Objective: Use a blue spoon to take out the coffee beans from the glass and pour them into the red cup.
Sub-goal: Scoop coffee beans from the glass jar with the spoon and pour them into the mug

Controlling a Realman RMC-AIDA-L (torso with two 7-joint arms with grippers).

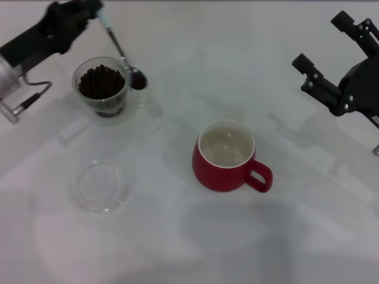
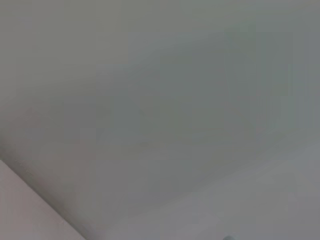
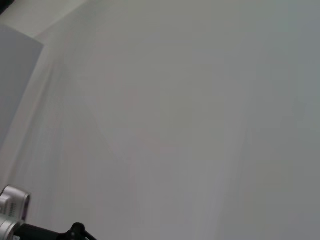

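Now the left gripper point(image 1: 99, 15), closed on the pale-blue-handled metal spoon point(image 1: 122, 56) whose bowl holds dark coffee beans point(image 1: 137, 78) just right of the clear glass point(image 1: 102, 90), should travel level to the red cup point(image 1: 228, 157), while the right gripper point(image 1: 331, 71) waits open at far right.

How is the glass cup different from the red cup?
The glass is see-through, while the red cup is solid red outside and cream-white inside. The glass holds a heap of dark coffee beans; the red cup shows no beans. The glass stands on the robot's left, near the blue spoon held by the left gripper; the red cup stands near the middle. Both stand upright on the table.
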